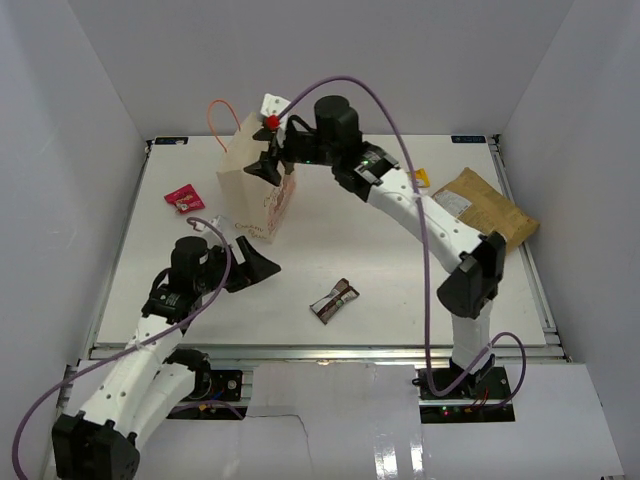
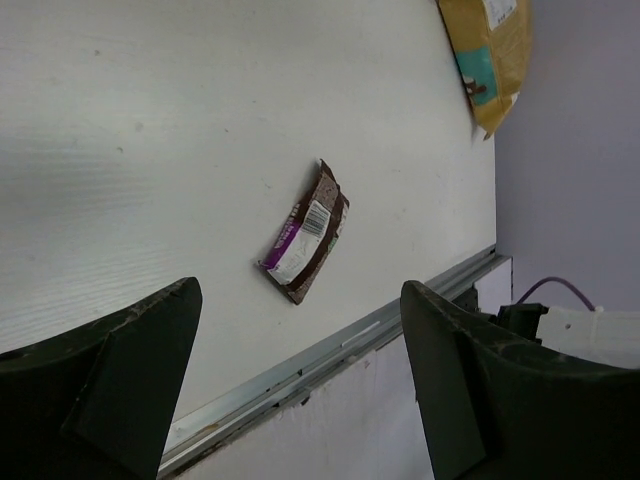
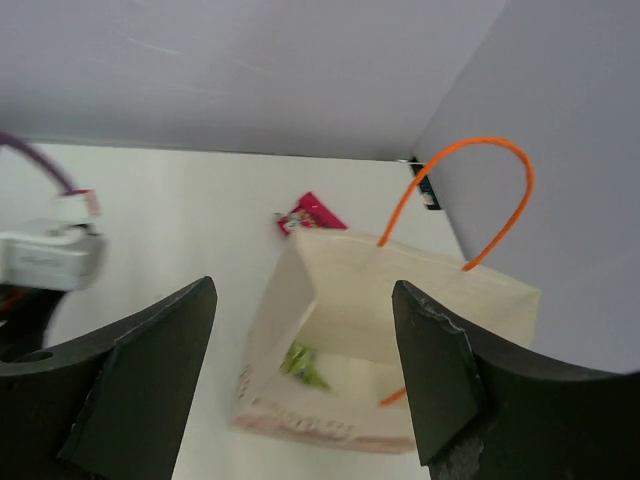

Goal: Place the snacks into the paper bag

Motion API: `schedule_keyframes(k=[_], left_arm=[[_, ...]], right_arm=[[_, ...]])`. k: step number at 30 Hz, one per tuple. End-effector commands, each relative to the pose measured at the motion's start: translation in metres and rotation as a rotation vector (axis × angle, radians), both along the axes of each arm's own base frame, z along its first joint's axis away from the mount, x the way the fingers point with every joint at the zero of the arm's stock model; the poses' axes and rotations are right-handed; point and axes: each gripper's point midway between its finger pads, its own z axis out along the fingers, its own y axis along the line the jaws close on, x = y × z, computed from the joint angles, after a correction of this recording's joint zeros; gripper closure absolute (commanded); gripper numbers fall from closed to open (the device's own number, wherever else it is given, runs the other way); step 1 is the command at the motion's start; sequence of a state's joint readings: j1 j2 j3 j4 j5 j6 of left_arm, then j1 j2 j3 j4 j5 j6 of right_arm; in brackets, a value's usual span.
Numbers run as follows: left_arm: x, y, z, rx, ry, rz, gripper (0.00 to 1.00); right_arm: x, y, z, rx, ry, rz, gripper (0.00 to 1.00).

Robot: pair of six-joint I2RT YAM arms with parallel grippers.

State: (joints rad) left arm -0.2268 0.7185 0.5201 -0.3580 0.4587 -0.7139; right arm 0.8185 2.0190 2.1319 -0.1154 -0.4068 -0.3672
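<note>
The left gripper (image 1: 258,268), low at the left of the top view, has its jaws wide apart with nothing between them, and it points toward the middle of the counter (image 1: 400,300). Just beyond it, to the right, the bar (image 2: 305,232) lies flat on the counter (in the left wrist view it sits framed between the two fingers, a little ahead of them). Its long axis runs on a slant, lower left to upper right in both views, so I judge the jaws should close across its narrow width, which may call for a turn of the wrist. The left arm is the nearer one to it. The right gripper (image 1: 268,165), at the upper middle of the top view, hangs over the mouth of the bag (image 1: 245,200) with its jaws open and empty, and a green packet (image 3: 303,365) lies on the bag's floor. Farther out, a pink packet (image 1: 183,199) lies left of the bag and the pouch (image 1: 490,207) lies at the right edge, both on the counter and not yet bagged.
</note>
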Motion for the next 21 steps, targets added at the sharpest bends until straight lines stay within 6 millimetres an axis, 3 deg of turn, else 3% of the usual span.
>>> schedule_keyframes(k=[1, 2, 3, 4, 5, 6, 7, 8, 9, 10, 12, 13, 17, 21], left_arm=[[-0.009, -0.037, 0.015, 0.035, -0.058, -0.157, 0.1], [-0.012, -0.047, 0.013, 0.051, -0.052, -0.182, 0.1], [-0.01, -0.057, 0.009, 0.072, -0.034, -0.201, 0.1], [-0.008, -0.065, 0.005, 0.106, -0.032, -0.201, 0.1], [-0.022, -0.085, 0.001, 0.134, -0.035, -0.275, 0.1], [-0.017, -0.099, -0.004, 0.174, -0.015, -0.297, 0.1], [-0.022, -0.114, -0.009, 0.223, -0.024, -0.331, 0.1], [-0.021, -0.122, -0.014, 0.269, -0.029, -0.359, 0.1], [-0.019, -0.129, -0.039, 0.35, 0.027, -0.382, 0.1], [-0.013, -0.145, -0.03, 0.38, -0.009, -0.39, 0.1], [-0.009, -0.152, -0.045, 0.49, 0.012, -0.42, 0.14], [0.003, -0.163, -0.054, 0.56, 0.006, -0.407, 0.14], [0.014, -0.176, -0.074, 0.696, 0.015, -0.442, 0.19], [0.011, -0.181, -0.09, 0.753, 0.042, -0.501, 0.23]], right_arm=[[-0.071, -0.067, 0.038, 0.002, 0.11, 0.248, 0.23], [-0.082, -0.088, 0.042, -0.002, 0.113, 0.244, 0.22], [-0.069, -0.111, 0.022, -0.038, 0.162, 0.194, 0.22], [-0.065, -0.127, -0.022, -0.092, 0.255, 0.171, 0.22], [-0.064, -0.148, -0.029, -0.098, 0.279, 0.14, 0.22], [-0.043, -0.18, -0.048, -0.113, 0.334, 0.048, 0.21], [-0.043, -0.203, -0.081, -0.145, 0.4, -0.001, 0.21], [-0.039, -0.221, -0.098, -0.159, 0.432, -0.043, 0.21], [-0.026, -0.253, -0.116, -0.17, 0.474, -0.134, 0.21], [-0.032, -0.273, -0.142, -0.199, 0.51, -0.171, 0.21], [-0.031, -0.309, -0.169, -0.216, 0.569, -0.261, 0.21], [-0.042, -0.32, -0.188, -0.225, 0.611, -0.277, 0.21], [-0.056, -0.348, -0.22, -0.23, 0.679, -0.341, 0.21], [-0.061, -0.351, -0.229, -0.227, 0.691, -0.349, 0.21]])
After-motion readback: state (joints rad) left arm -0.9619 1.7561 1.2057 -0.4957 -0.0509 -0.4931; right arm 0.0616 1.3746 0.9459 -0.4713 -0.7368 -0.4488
